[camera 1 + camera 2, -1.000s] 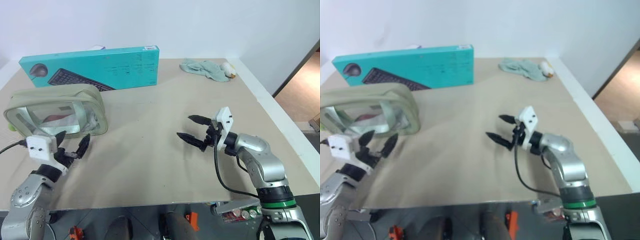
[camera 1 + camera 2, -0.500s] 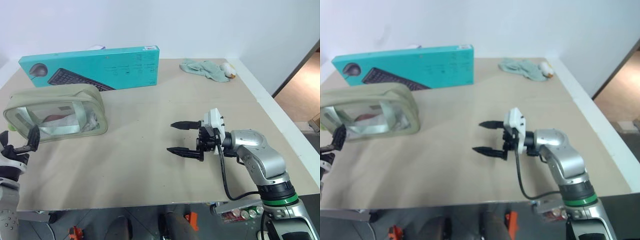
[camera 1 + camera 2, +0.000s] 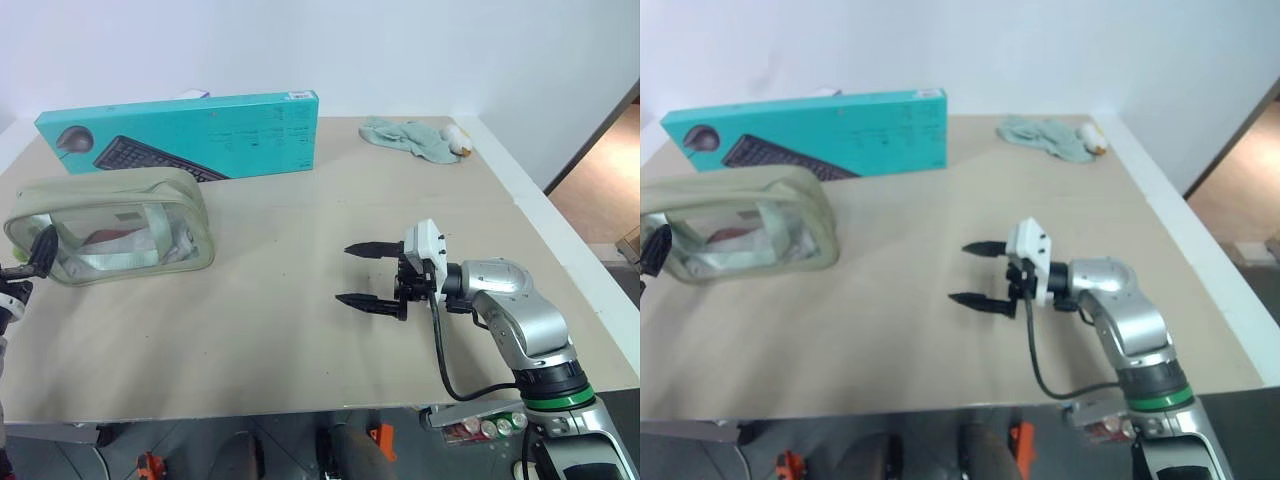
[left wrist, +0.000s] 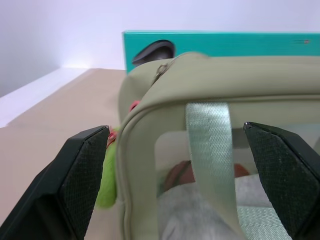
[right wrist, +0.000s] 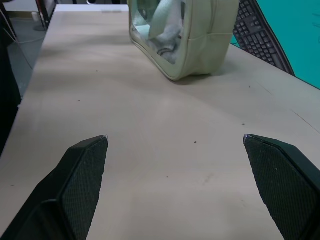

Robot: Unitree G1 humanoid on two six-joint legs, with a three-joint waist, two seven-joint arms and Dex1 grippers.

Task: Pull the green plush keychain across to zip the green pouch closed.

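The green plush keychain (image 4: pixel 106 172) hangs at the green pouch's (image 3: pixel 115 225) left end, near the counter's (image 3: pixel 300 340) left edge. The left tool (image 4: pixel 190 175) stands wide open, empty, astride that end. The right tool (image 3: pixel 362 274), wide open, empty, hovers over bare mid-counter.

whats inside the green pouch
Through the clear window of the green pouch, something reddish and pale grey-white contents show. The olive fabric and webbing strap cover the rest, so what they are cannot be told.
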